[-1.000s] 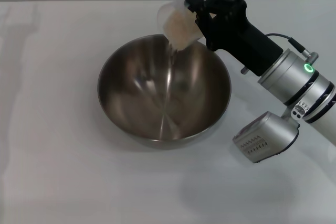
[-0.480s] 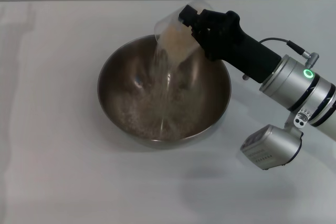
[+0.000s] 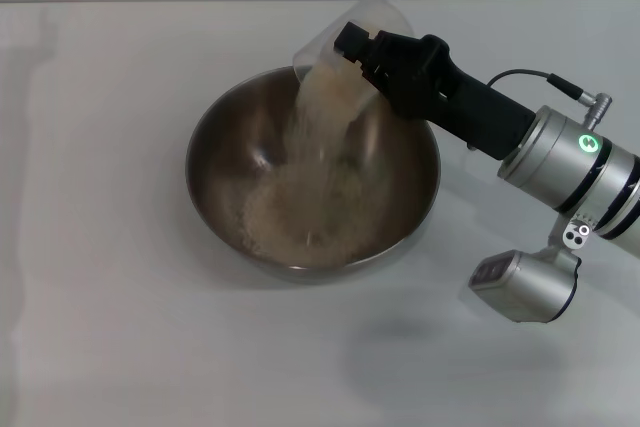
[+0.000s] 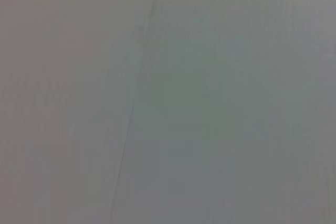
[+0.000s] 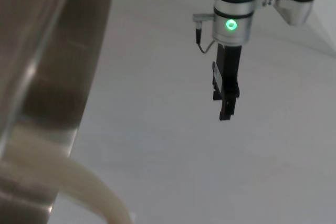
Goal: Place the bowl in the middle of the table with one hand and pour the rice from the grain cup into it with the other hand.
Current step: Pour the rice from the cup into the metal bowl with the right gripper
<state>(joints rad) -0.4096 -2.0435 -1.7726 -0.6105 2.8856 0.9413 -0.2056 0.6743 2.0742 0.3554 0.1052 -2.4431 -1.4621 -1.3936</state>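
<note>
The right gripper (image 3: 352, 44) holds the cup (image 3: 338, 62) tipped over the bowl (image 3: 400, 197), pouring rice (image 3: 305, 212) into it, while the left gripper (image 5: 227, 109) hangs apart with fingers open.

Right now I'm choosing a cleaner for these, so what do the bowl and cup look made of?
The bowl looks like stainless steel, brushed and shiny: grey metal showing streaky reflections. The cup, tilted over it in the right gripper, looks like clear plastic, since the rice shows through its wall; glass can't be excluded.
</note>
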